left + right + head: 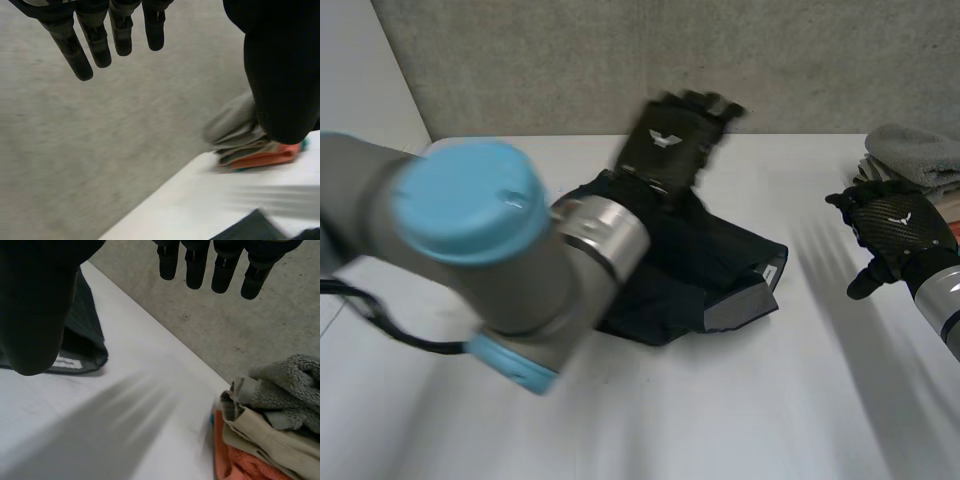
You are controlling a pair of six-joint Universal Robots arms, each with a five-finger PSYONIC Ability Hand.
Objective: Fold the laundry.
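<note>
Right now your dark navy fabric garment (720, 270) lies in a crumpled heap about the middle of the white table (770, 410). A grey-lined edge with a small white label (768, 272) is turned up on its right side. Nothing on it looks folded yet, so I judge you are at the start of this piece: it needs spreading flat before any fold.

Your left hand (672, 140) hangs in the air over the far edge of the heap, fingers straight and apart, holding nothing and clear of the cloth. Your right hand (895, 228) hovers to the right of the garment, well apart from it, fingers loose and thumb out, also empty.

The next move, as I see it, calls for bringing both hands down to the cloth, taking an edge or corner on each side and drawing it out flat. The heap hides its own corners, so use the labelled edge as your landmark.

Further out, a stack of folded laundry (920, 165) sits at the far right of the table, just beyond the right hand: a grey fluffy towel on top, with beige and orange cloth under it. Keep that hand's swing clear of it. Your left arm (470, 250) covers the near left part of the garment in the head view, so you cannot judge how the cloth lies there.
</note>
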